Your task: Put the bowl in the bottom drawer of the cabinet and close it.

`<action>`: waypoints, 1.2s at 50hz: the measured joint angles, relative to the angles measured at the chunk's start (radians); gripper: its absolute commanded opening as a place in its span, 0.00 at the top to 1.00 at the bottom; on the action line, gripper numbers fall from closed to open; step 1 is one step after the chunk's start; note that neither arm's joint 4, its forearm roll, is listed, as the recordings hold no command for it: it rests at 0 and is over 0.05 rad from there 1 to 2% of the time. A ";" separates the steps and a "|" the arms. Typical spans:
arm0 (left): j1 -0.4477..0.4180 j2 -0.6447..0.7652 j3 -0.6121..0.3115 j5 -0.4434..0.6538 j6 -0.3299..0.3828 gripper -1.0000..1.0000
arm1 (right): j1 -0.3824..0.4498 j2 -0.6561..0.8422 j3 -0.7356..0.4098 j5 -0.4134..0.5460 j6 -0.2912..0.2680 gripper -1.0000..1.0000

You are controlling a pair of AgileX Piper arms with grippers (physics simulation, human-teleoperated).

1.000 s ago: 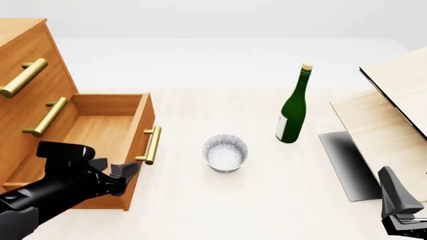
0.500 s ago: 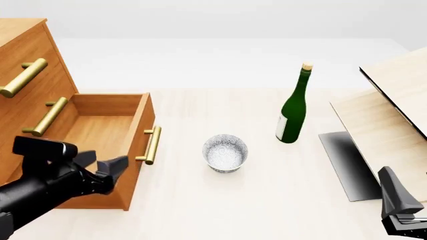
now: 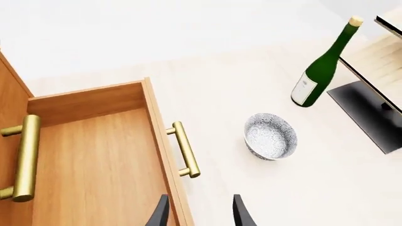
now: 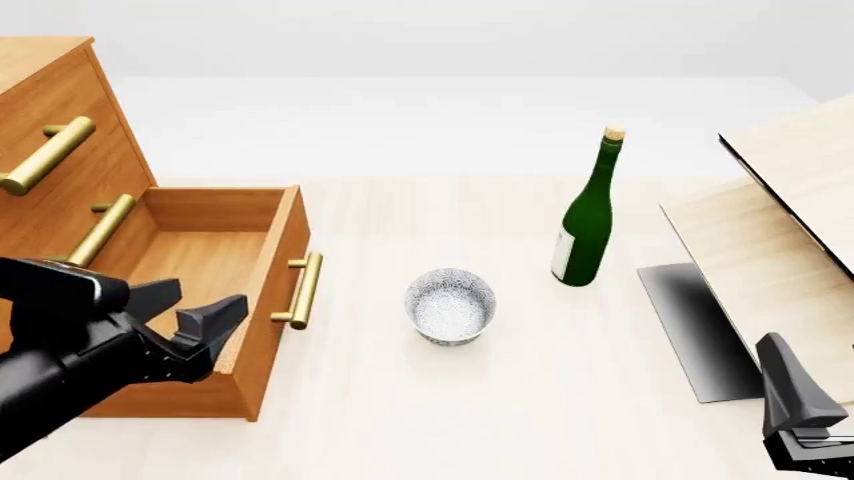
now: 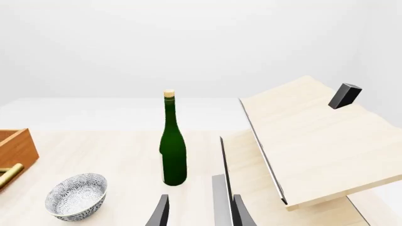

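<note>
Left pincer [image 4: 191, 312] hovering open over the pulled-out bottom drawer [image 4: 200, 262]; speckled bowl [image 4: 451, 305] sitting upright on the counter [image 4: 441, 400]; right pincer [image 5: 197, 213] open, empty.

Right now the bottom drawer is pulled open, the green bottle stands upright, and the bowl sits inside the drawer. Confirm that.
Not quite: the bowl sits on the table, outside the bottom drawer, as the front view shows. The drawer is open and the green bottle stands upright.

Bottom drawer [image 3: 94, 160] open, brass handle [image 3: 186, 149] facing the bowl [image 3: 270, 136]. Bowl upright on counter [image 3: 238, 84], apart from drawer. Green bottle [image 3: 320, 68] beyond bowl. Left fingers [image 3: 159, 214] spread, straddling drawer front.
</note>
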State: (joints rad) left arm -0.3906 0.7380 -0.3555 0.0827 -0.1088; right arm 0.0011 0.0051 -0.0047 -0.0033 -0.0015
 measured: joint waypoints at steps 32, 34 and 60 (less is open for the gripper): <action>-0.097 0.059 -0.028 -0.125 -0.029 0.00 | 0.000 0.000 0.000 0.000 0.000 0.00; -0.102 0.065 -0.030 -0.131 -0.031 0.00 | 0.000 0.000 0.000 0.000 0.000 0.00; -0.192 0.182 -0.069 -0.236 -0.064 0.00 | 0.000 0.000 0.000 0.000 0.000 0.00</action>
State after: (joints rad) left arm -0.5828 0.9202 -0.4247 -0.1528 -0.1732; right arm 0.0011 0.0051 -0.0047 -0.0033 -0.0015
